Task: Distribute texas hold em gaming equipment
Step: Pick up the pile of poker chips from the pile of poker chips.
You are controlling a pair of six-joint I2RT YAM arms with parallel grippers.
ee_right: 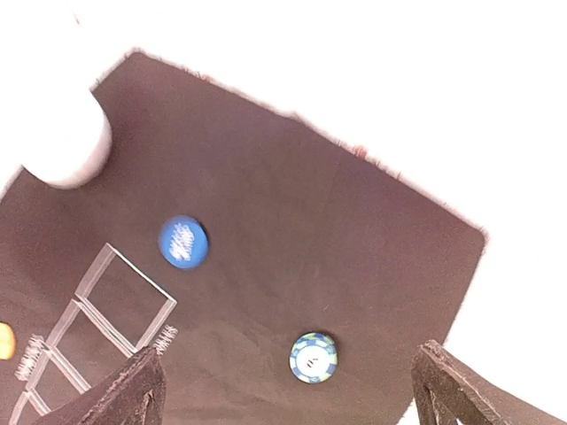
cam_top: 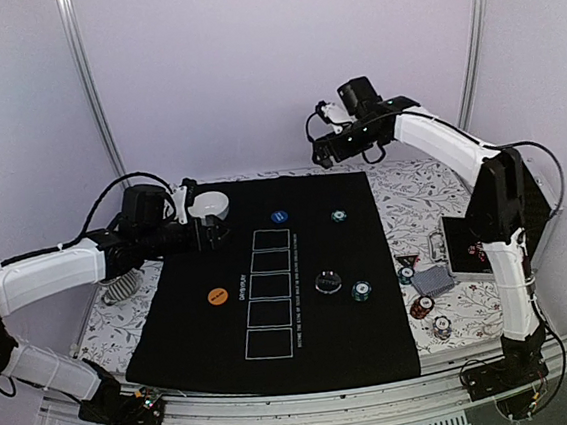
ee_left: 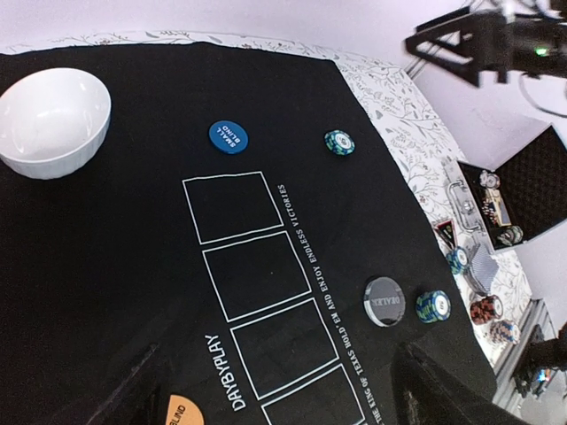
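Teal chip stack sits delivered beneath the wide, empty right end effector; next, probably fetch a red stack well in front of it.

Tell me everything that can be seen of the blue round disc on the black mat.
The blue disc is a flat, round button, seemingly plastic, with white letters reading SMALL BLIND on its top face. It lies flat, face up, on the black mat, just beyond the far end of the row of white rectangles, between the white bowl and a teal chip stack, apart from both. Only the mat touches it.
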